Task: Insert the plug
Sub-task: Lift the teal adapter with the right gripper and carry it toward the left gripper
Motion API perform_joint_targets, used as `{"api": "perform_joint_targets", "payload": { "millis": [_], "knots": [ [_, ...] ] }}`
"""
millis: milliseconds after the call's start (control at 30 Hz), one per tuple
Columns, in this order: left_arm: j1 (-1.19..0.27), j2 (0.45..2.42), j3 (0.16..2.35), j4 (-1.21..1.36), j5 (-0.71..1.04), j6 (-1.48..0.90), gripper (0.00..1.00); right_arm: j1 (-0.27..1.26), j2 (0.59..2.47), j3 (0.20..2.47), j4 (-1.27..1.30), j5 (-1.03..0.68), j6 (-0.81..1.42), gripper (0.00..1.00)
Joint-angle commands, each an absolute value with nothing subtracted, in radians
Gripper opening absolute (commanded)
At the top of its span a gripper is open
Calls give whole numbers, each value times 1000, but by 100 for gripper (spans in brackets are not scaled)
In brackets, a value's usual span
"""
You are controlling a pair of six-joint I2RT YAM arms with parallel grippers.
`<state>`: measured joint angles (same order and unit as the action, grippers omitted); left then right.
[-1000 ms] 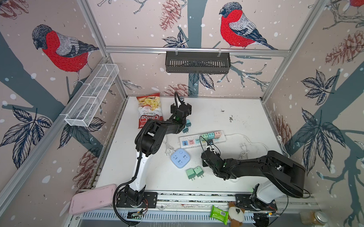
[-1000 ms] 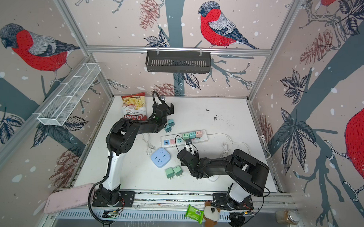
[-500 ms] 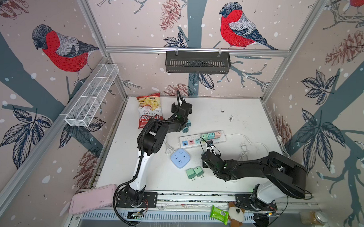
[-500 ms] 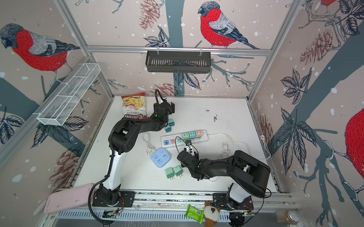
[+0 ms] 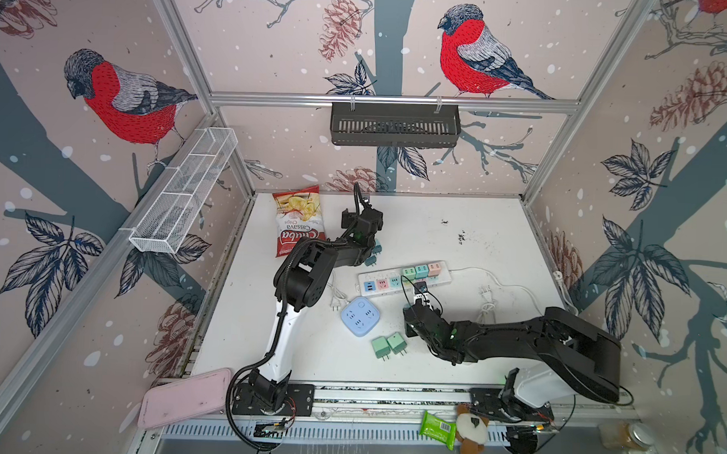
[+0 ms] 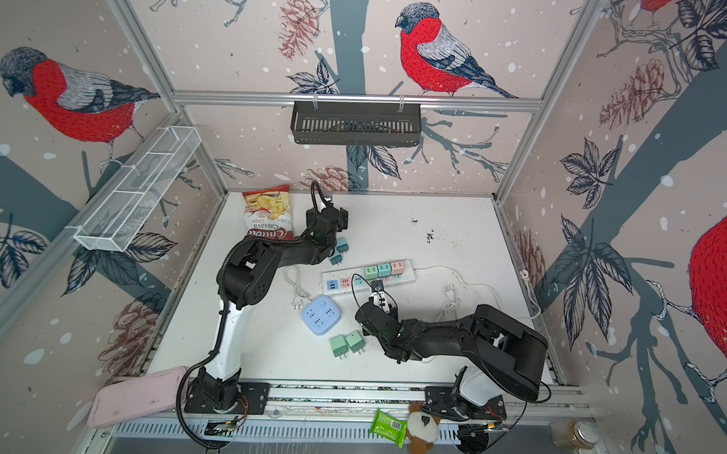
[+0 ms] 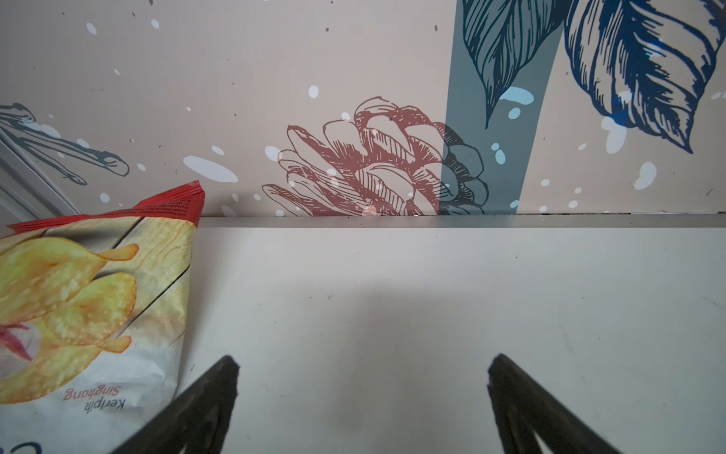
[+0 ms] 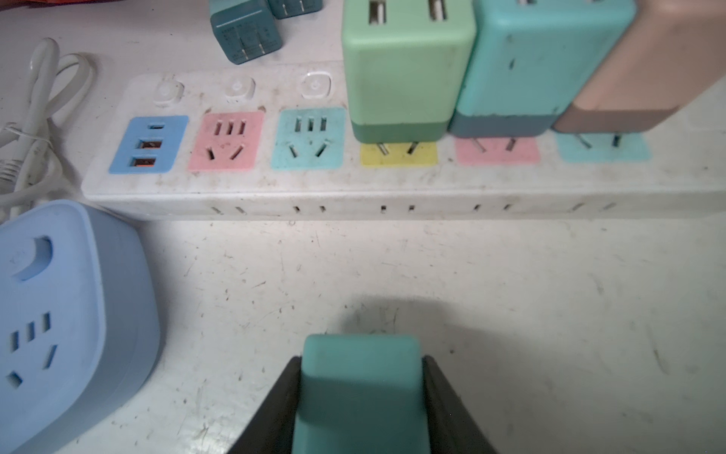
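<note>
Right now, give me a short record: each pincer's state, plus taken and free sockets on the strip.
right pincer: shut on green-teal plug, short of the power strip
left pincer: open, empty, near cassava chips bag
sockets taken: light green plug, turquoise plug, pink plug
sockets free: pink socket, turquoise socket
loose on table: two green plugs by blue cube socket

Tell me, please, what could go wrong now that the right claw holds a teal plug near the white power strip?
The prongs of the teal plastic plug in the right claw are hidden, so they may miss the slots.
The free teal socket on the long white power strip sits right beside the plugged-in light green adapter; a bump is possible.
</note>
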<state>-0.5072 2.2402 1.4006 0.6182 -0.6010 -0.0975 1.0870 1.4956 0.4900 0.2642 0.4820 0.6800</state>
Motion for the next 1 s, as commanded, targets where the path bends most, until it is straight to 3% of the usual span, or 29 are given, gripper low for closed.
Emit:
{"api": "perform_joint_targets", "payload": {
  "millis": [0, 233, 567, 767, 967],
  "knots": [
    [-507, 2196, 1354, 728, -591, -81, 98, 1095, 1459, 478, 291, 521, 656, 12],
    [-509, 1974, 1168, 781, -529, -81, 98, 1104, 1286, 382, 394, 596, 560, 7],
    [-503, 1566, 930, 654, -333, -163, 99, 1066, 924, 213, 589, 616, 303, 5],
    [-499, 1353, 823, 520, -282, -199, 98, 960, 774, 148, 740, 438, 171, 5],
    [-476, 1144, 675, 492, -90, -301, 98, 920, 825, 201, 835, 281, 25, 4]
  ]
}}
